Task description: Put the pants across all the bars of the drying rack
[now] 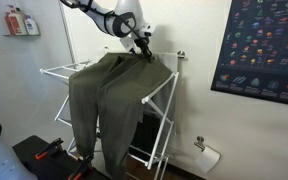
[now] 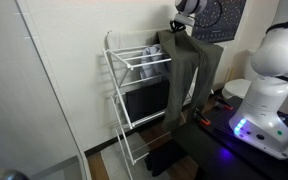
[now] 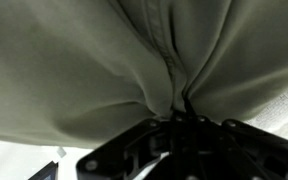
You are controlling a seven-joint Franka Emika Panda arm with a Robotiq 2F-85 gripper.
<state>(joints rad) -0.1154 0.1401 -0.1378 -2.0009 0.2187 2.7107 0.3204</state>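
Note:
The olive-grey pants [image 1: 102, 100] hang from the near end of the white drying rack [image 1: 162, 110], legs dangling almost to the floor. Their top is bunched in my gripper [image 1: 141, 47], which is shut on the fabric just above the rack's top. A few thin white bars [image 1: 62, 70] show bare beside the pants. In an exterior view the pants [image 2: 187, 75] drape down the rack's [image 2: 119, 95] near side, below the gripper [image 2: 180, 28]. In the wrist view the pants [image 3: 79, 55] fill the picture, pinched into folds at the gripper [image 3: 179, 112].
A dark poster [image 1: 259, 45] hangs on the wall behind the rack. Bottles [image 1: 22, 22] stand on a wall shelf. The white robot base [image 2: 269, 90] is close beside the rack. A dark cloth [image 2: 169, 158] lies on the floor below, and a glass partition [image 2: 39, 90] stands nearby.

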